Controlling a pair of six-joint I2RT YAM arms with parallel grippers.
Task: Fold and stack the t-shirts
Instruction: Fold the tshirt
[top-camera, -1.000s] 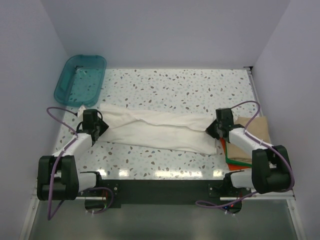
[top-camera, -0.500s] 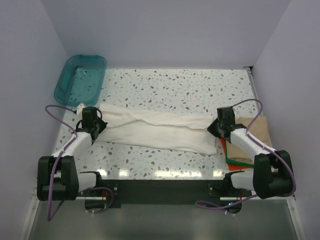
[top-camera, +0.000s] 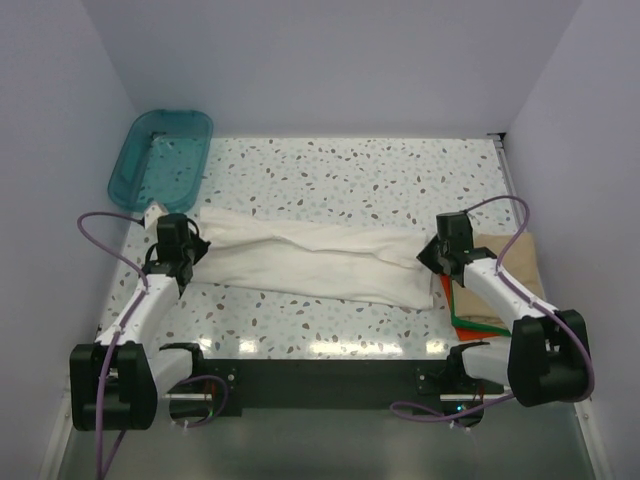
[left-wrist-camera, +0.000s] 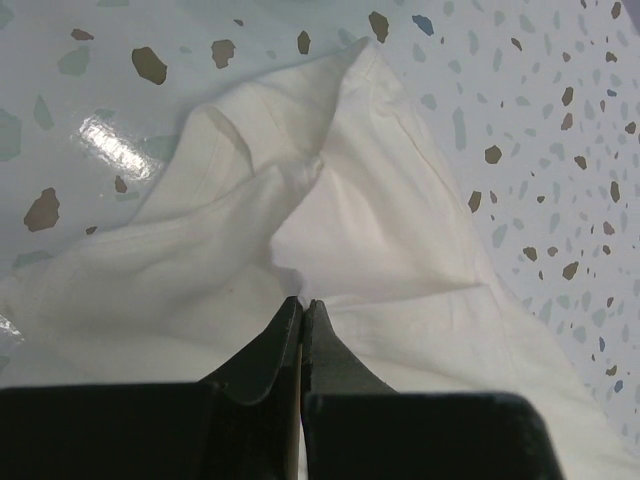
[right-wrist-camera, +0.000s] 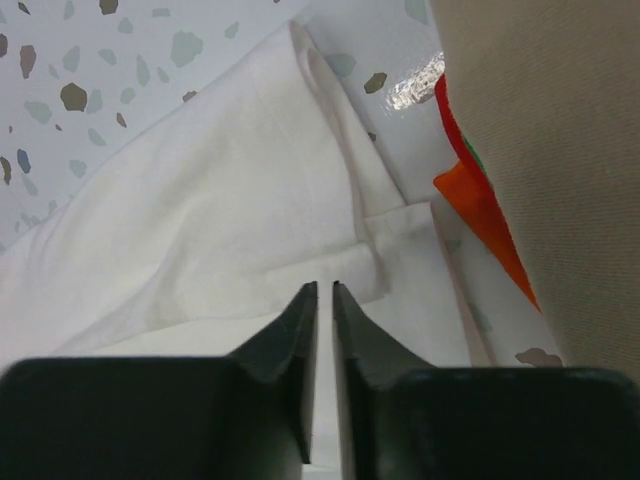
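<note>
The off-white t-shirt (top-camera: 310, 260) (left-wrist-camera: 350, 200) (right-wrist-camera: 220, 220) lies stretched in a long, loosely folded band across the table. At its left end my left gripper (top-camera: 185, 255) (left-wrist-camera: 302, 300) is shut, a thin edge of the cloth pinched between the fingers and the fabric puckering toward the tips. At its right end my right gripper (top-camera: 437, 258) (right-wrist-camera: 324, 285) hovers just over the hem with its jaws a narrow slit apart and nothing gripped. Beside it sits a pile with the tan t-shirt (top-camera: 510, 262) (right-wrist-camera: 540, 150) on top, over the orange-red t-shirt (top-camera: 450, 298) (right-wrist-camera: 480, 215) and the green t-shirt (top-camera: 475, 325).
A teal translucent tub (top-camera: 160, 155) stands at the back left corner, just beyond the left gripper. Grey walls close the speckled table (top-camera: 350, 170) on three sides. The arm bases sit on a black rail (top-camera: 320, 375) at the near edge.
The left gripper has shut on the shirt's left end and drawn it a little back and left. The right gripper has edged slightly right, its jaws closing and then parting again.
</note>
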